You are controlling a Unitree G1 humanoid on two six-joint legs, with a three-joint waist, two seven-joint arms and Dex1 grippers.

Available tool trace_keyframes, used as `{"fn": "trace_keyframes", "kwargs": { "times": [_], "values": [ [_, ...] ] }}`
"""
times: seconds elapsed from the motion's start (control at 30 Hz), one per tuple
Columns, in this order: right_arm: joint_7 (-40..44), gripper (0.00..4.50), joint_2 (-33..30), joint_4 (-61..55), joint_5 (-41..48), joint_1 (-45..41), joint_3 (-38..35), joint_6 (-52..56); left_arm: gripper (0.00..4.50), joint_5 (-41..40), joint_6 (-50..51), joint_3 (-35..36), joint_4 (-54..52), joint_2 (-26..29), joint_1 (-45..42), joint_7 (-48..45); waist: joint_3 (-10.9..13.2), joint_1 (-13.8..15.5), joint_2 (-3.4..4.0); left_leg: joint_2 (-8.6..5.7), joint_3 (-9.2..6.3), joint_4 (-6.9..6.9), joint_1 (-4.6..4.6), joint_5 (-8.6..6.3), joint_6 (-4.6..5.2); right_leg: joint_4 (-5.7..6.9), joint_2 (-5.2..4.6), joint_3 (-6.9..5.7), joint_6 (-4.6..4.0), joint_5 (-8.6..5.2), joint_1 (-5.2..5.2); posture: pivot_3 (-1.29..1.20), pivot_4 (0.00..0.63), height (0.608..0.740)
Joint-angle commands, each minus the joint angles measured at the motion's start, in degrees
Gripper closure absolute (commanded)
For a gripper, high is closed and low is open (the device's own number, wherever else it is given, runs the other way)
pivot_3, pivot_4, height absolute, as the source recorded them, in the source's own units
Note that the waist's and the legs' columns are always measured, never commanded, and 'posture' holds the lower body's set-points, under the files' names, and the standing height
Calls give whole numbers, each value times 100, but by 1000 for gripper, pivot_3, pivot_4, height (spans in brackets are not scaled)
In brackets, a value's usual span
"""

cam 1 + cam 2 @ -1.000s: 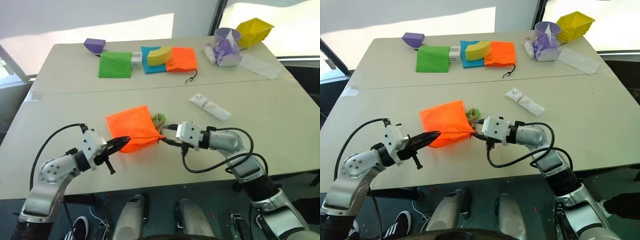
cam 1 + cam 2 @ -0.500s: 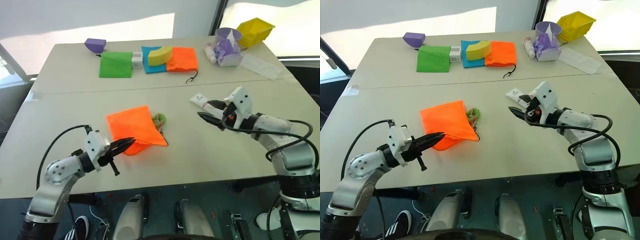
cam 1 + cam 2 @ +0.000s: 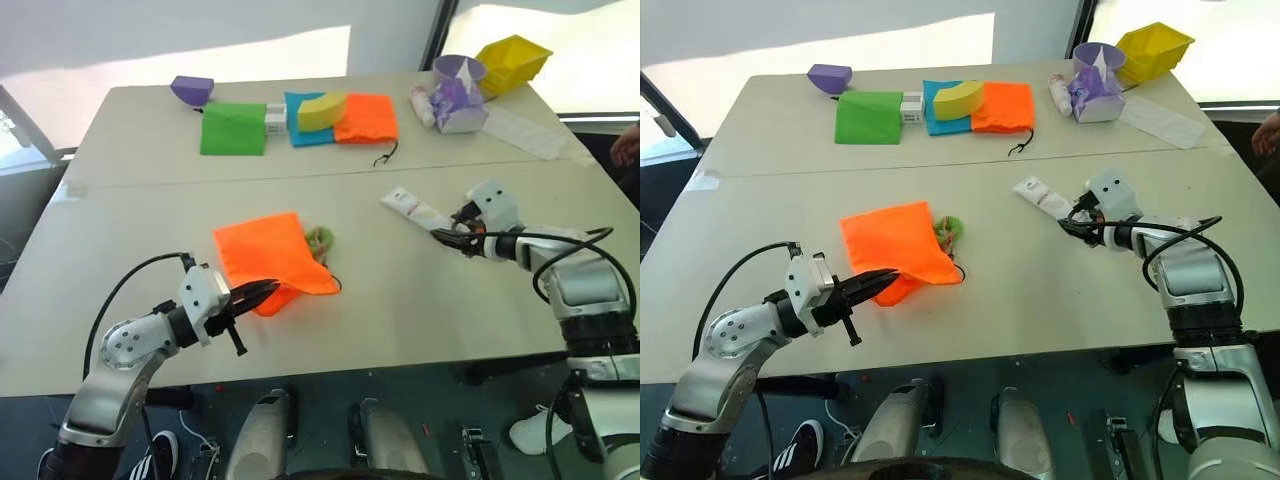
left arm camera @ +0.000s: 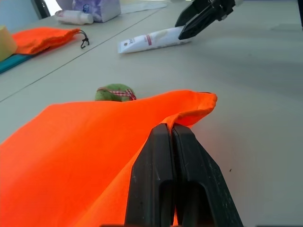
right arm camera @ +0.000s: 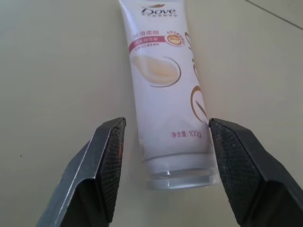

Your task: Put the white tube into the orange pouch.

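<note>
The white tube [image 3: 415, 208] lies flat on the table, right of centre, its label facing up [image 5: 163, 90]. My right gripper [image 3: 449, 230] stands open at the tube's cap end, with one finger on each side [image 5: 109, 156] and neither touching it. The orange pouch [image 3: 266, 254] lies near the middle of the table, with its fuzzy green ring [image 3: 319, 238] beside its right edge. My left gripper [image 4: 171, 131] is shut on the near edge of the orange pouch and lifts that fold a little.
Along the far side of the table [image 3: 130, 190] lie a purple bowl [image 3: 190, 90], a green pouch [image 3: 232, 128], a flat darker-orange pouch [image 3: 365, 118], a small bottle [image 3: 420, 105], a purple box [image 3: 455, 100] and a yellow bin [image 3: 510, 60]. A person's hand [image 3: 628, 145] shows at the right edge.
My right gripper left the pouch's right corner, swung right and turned down to the tube's cap end. The pouch's corner dropped to the table. The left gripper kept its hold.
</note>
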Motion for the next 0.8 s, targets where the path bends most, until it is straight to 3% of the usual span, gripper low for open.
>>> {"fn": "trace_keyframes", "kwargs": {
  "times": [0.03,0.4,0.53,0.8],
  "values": [
    [150,1591,-76,238,-86,-205,-20,-179,4500,-2,-54,2,-278,-31,13,67,0,-11,0,0,0,1,0,0,0,0,0,0,0,0,1,0,150,740],
    [378,1591,76,617,-98,-479,-29,-231,4500,9,-39,-32,-314,-73,28,116,0,-13,0,1,1,3,4,0,0,8,2,0,2,1,0,0,150,740],
    [441,2722,91,639,-68,-414,-46,-158,4500,7,-45,-19,-298,-73,21,113,0,-8,0,1,1,5,3,0,0,8,2,0,2,1,2,0,150,740],
    [453,2718,88,152,-12,-259,-148,-151,4500,3,-38,-30,-257,-83,-26,108,0,-11,0,1,1,5,3,0,0,8,2,0,2,1,2,0,150,740]
  ]
}}
